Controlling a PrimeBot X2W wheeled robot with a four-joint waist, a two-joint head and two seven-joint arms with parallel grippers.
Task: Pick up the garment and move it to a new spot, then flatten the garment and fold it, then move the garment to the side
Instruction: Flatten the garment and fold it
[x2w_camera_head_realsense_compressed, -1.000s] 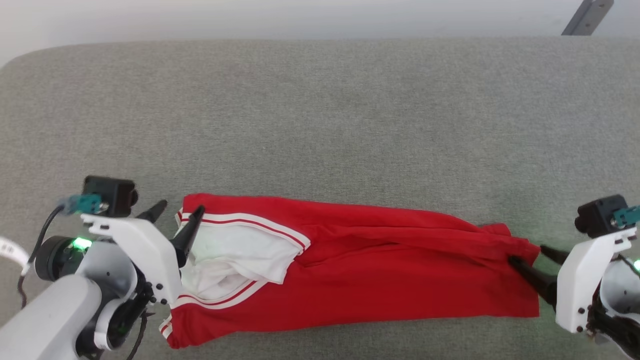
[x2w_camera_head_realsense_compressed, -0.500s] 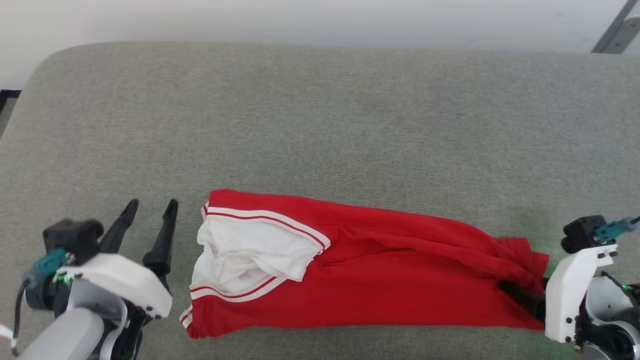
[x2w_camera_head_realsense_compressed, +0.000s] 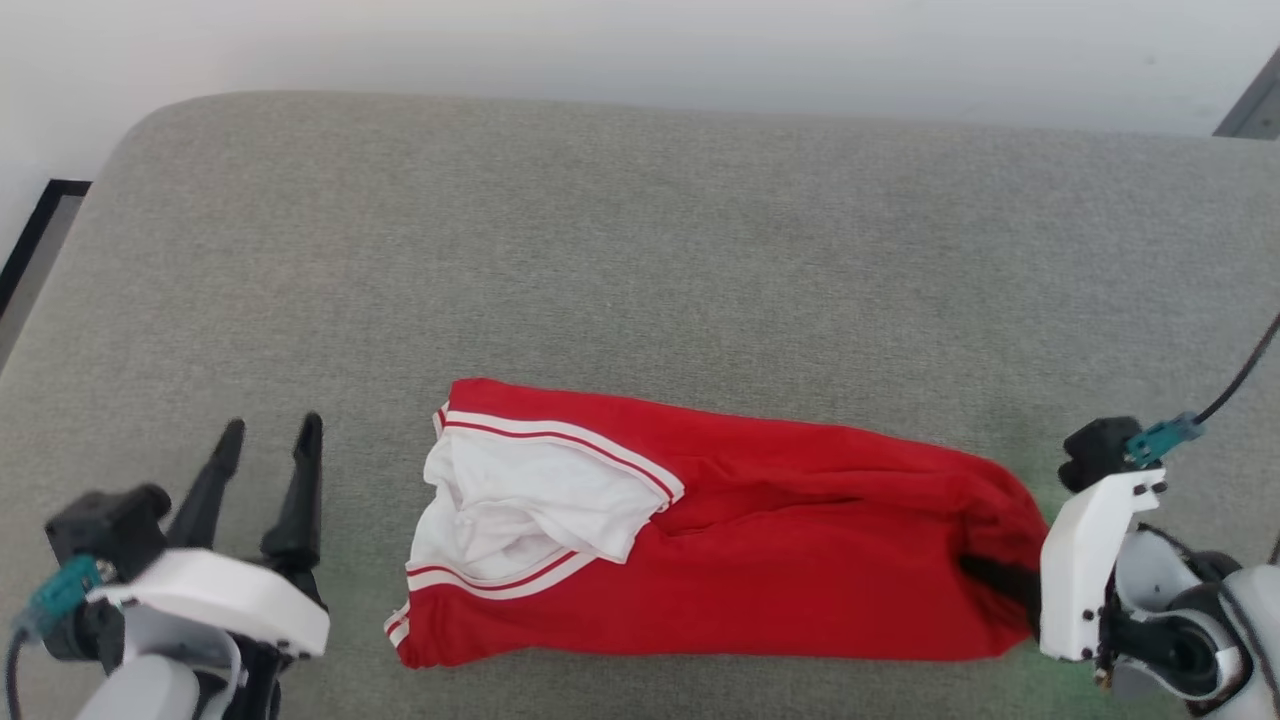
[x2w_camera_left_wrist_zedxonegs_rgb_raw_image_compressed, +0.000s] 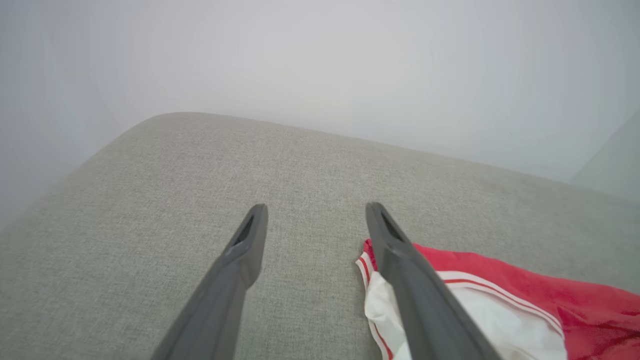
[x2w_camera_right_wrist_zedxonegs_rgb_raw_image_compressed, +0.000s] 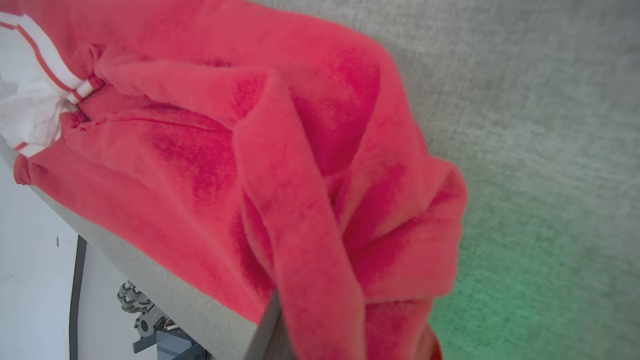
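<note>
Red garment (x2w_camera_head_realsense_compressed: 780, 560) bunches at its end now that my right tool (x2w_camera_head_realsense_compressed: 990, 578) has clamped onto it; my left tool (x2w_camera_head_realsense_compressed: 271, 425), wide, has backed clear of it.

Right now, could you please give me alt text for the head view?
A folded red-and-white garment lies on a grey cushion, the right gripper shut on its right end. The left gripper stands open, apart from its left end.
</note>
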